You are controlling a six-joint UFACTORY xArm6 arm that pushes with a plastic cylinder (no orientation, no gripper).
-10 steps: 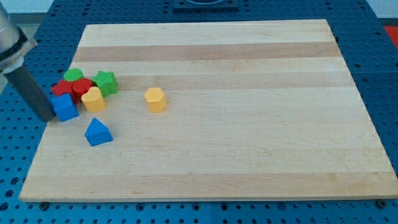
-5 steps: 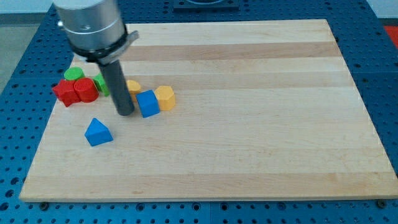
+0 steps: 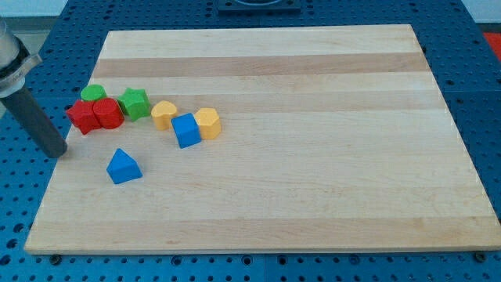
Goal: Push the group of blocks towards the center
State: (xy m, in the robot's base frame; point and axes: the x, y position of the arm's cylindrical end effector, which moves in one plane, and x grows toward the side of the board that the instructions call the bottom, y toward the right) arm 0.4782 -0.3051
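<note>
Wooden board (image 3: 313, 117), no legible writing

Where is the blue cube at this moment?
The blue cube is in the view's left half of the board, touching the yellow hexagon on its right, with the yellow heart just up-left.

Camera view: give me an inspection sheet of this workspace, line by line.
Surface: wooden board on a blue perforated table.
Job's things: red blocks, green cylinder and green star clustered at the view's left; yellow block beside them; blue cube touching yellow hexagon; blue triangle alone below.
Clutter: nothing seen.
Claw: none; my tip sits at the board's left edge, left of all blocks, touching none.
Cables: nothing seen.
Surroundings: dark fixture at the view's top.
</note>
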